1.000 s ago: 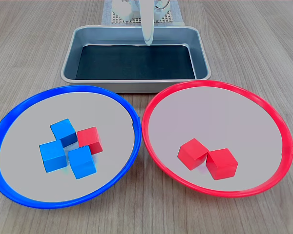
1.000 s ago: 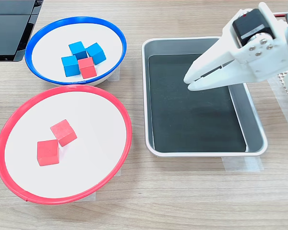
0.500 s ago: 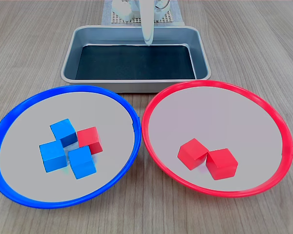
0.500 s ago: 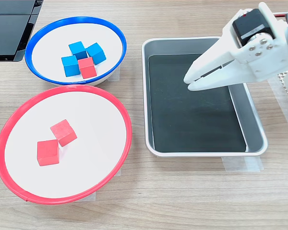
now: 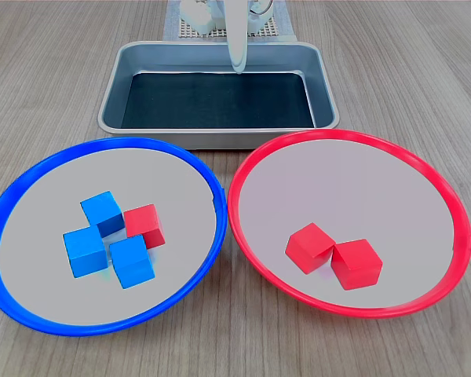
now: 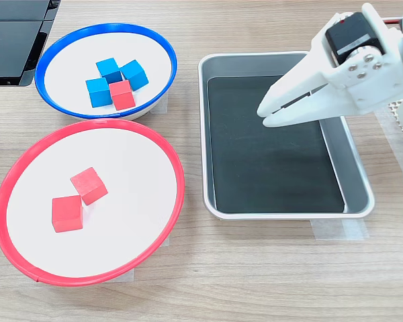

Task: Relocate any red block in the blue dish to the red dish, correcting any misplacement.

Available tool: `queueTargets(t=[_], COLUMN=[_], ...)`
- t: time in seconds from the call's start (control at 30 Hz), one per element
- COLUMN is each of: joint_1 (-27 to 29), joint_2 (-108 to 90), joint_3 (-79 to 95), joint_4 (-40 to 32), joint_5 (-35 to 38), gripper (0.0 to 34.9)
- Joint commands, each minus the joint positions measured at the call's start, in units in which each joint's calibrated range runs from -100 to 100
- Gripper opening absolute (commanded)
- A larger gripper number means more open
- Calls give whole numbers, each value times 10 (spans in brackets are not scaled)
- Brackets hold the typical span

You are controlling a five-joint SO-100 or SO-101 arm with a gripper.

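Second exterior view shows the gripper [image 6: 263, 114] hanging over the steel tray [image 6: 354, 176], well apart from both dishes. Its fingers look pretty much pressed together at the tips with nothing between them, so I'd call it clenched and empty.

The red block [image 6: 123, 94] sits in the blue dish [image 6: 162, 55], tucked against a cluster of three blue cubes [image 6: 110, 69]; in the first exterior view it's on the cluster's right side [image 5: 145, 225], touching at least one of them. The red dish [image 5: 447, 206] already has two red cubes [image 5: 356, 263] in it.

Handling guess: it looks like a small, rigid, light cube with flat faces, so nothing fragile, maybe a bit slick. I'd pinch it across the two faces that aren't blocked by the blue neighbours, coming straight down, since a sloppy approach would probably shove the blue ones around.
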Motion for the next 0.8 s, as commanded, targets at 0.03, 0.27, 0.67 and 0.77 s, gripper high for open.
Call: queueTargets(t=[0.03,0.27,0.67,0.77], joint_1=[-3,-3,-8,-5], joint_2=[-3,-3,127,236], joint_3=[0,0,-129,-253], joint_4=[1,1,-23,-12], joint_5=[0,0,29,53], gripper=[4,4,3,3])
